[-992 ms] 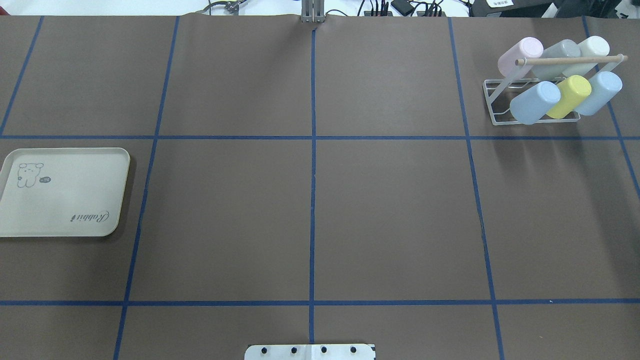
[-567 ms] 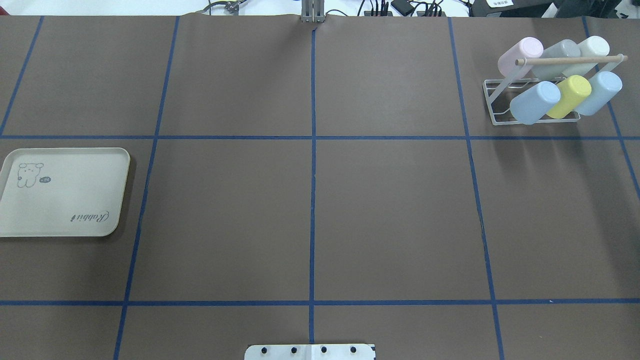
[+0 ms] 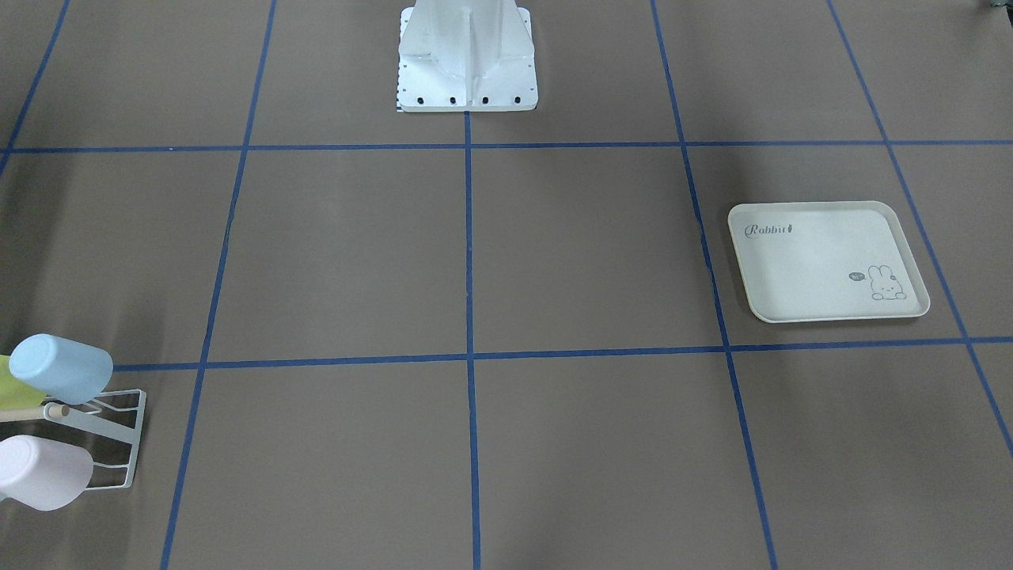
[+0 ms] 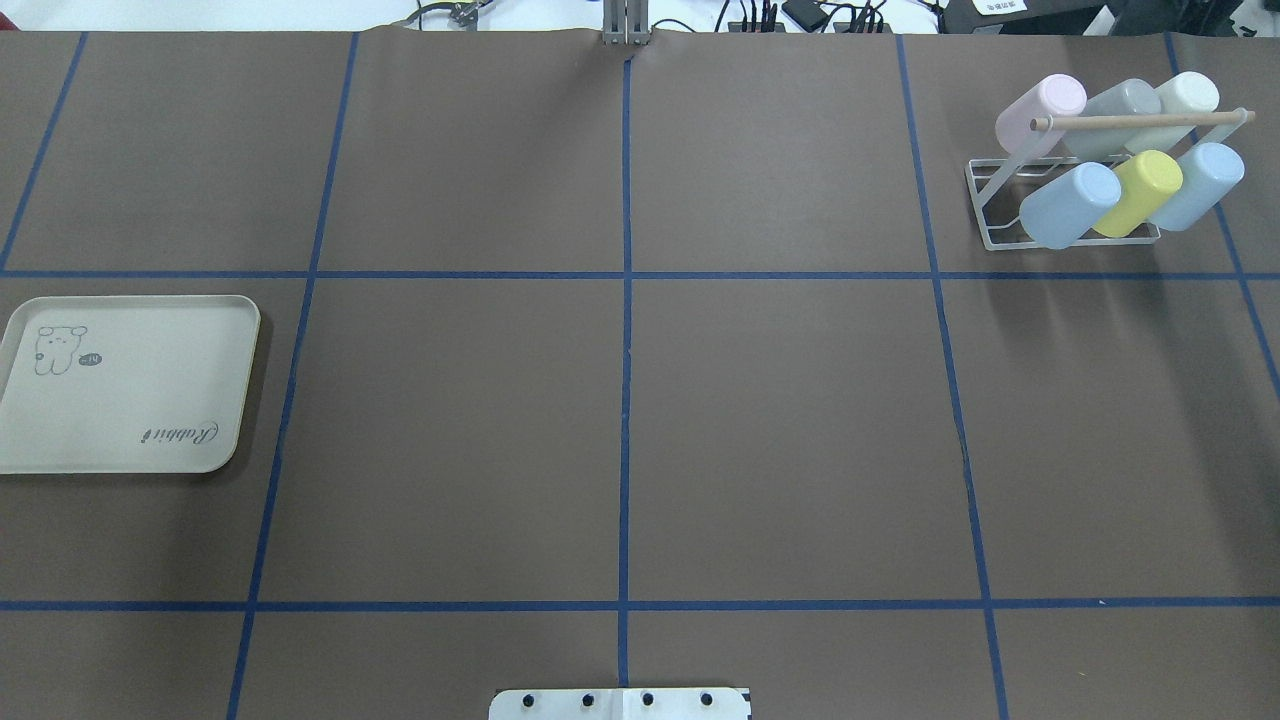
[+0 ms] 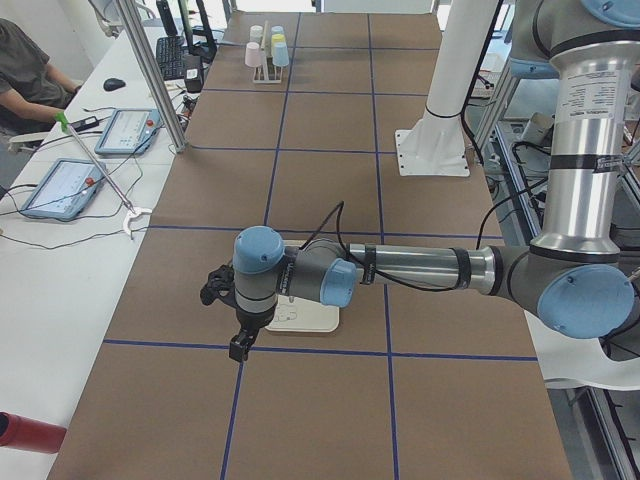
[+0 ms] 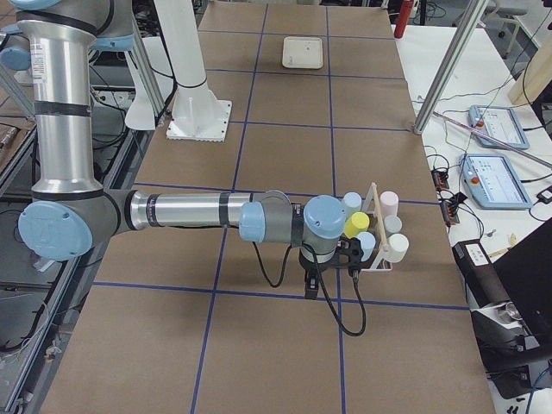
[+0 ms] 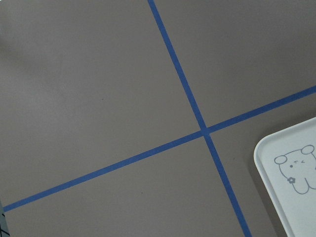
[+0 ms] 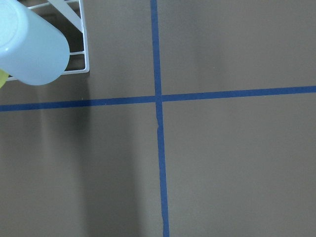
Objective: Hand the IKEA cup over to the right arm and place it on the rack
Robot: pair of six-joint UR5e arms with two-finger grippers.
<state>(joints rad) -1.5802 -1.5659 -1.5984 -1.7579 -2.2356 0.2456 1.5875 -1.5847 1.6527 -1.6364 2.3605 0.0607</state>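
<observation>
- cups [image 4: 1070, 205]: six, pastel, all tipped on the prongs of the rack [image 4: 1000, 215]. Which one is the task's cup I cannot tell.
- rack: at the table [image 4: 780, 420] corner farthest from the robot's base on the right arm's side, with a wooden dowel [image 4: 1140, 121] across its top.
- hard to see: the front-facing view cuts the rack at its edge. Only a blue cup [image 3: 63, 368], a pink cup [image 3: 43, 473] and a sliver of yellow-green show there. The right wrist view catches one cup's end and a corner of white wire.
- right gripper [image 6: 310, 289]: points down at the end of the right arm [image 6: 190, 210]. It shows up close in the right view, and the jaws are wide open.
- cups to right jaws: just beside them, on the side away from the robot's base.
- left gripper [image 5: 241, 343]: points down on the left arm [image 5: 420, 268]. Its jaws are just as wide open.
- tray [image 4: 120, 385]: cream with a rabbit print, behind the left jaws and partly hidden by the wrist. The cups are well apart from these jaws, at the table's other end.
</observation>
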